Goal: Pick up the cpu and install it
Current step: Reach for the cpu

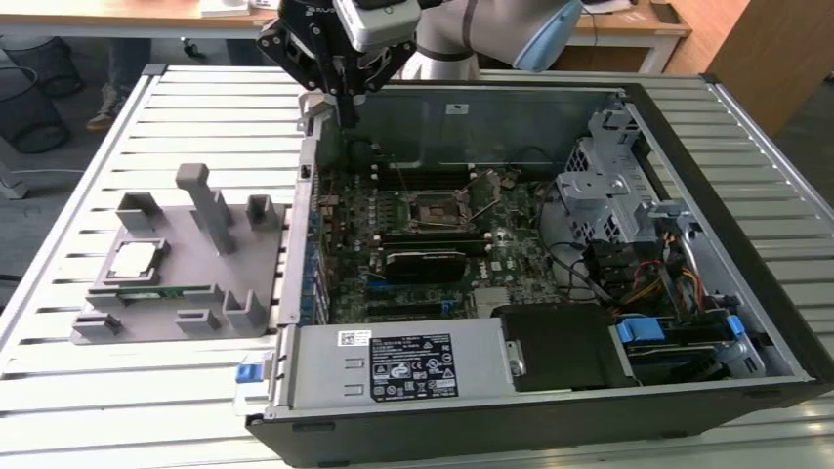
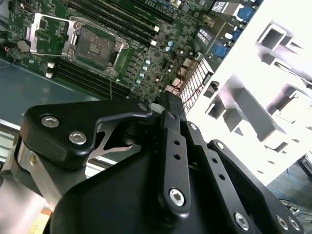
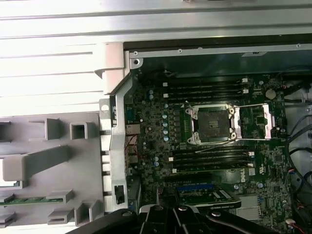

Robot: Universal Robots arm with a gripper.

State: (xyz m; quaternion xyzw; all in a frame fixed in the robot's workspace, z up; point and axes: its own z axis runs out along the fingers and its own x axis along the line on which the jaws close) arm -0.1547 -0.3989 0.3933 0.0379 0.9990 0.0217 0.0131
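The cpu (image 1: 135, 259), a small silvery square chip, lies flat on the grey fixture (image 1: 195, 293) on the slatted table, at the exterior view's left of the open computer case. My gripper (image 1: 350, 113) hangs shut and empty above the case's far left corner, well away from the cpu. The motherboard socket (image 1: 431, 209) sits in the middle of the board with its metal load plate swung open; in the first wrist view the socket (image 3: 212, 124) looks bare. In the second wrist view the black fingers (image 2: 168, 117) converge above the board.
A green memory stick (image 1: 156, 291) lies in the fixture beside the cpu. Upright grey posts (image 1: 198, 200) rise from the fixture. The case wall (image 1: 303, 195) separates fixture and board. A drive cage (image 1: 606, 176), cables and a power supply (image 1: 404, 357) crowd the case.
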